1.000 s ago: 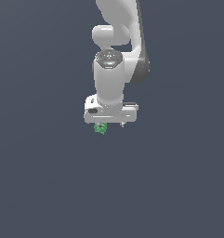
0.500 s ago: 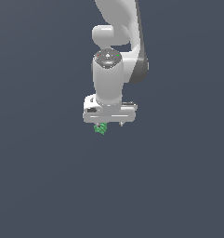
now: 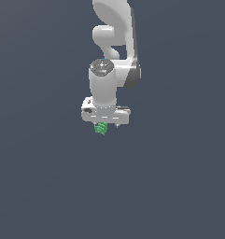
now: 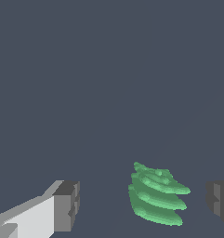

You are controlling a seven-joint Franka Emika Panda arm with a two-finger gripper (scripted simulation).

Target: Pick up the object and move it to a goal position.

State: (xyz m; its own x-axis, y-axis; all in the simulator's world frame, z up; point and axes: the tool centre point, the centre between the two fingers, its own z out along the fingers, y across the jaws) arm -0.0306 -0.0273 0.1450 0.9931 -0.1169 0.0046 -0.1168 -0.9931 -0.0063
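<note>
In the exterior view the arm point(image 3: 115, 42) is cut off at the top edge, and the pincer point(image 3: 106, 124) fingers are too small to make out. In the wrist view both fingers point(image 4: 67, 206) run off the frame, one showing only its dark pad.

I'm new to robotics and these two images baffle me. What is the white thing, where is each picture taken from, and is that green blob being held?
These are simulator renders. The white thing is a robot arm, seen from a camera off the arm. Its gripper points down over a plain dark surface. The other picture comes from a camera on the wrist, looking past the two fingers. The green ribbed object sits between them with gaps on both sides, so it is not held: the gripper is open.
</note>
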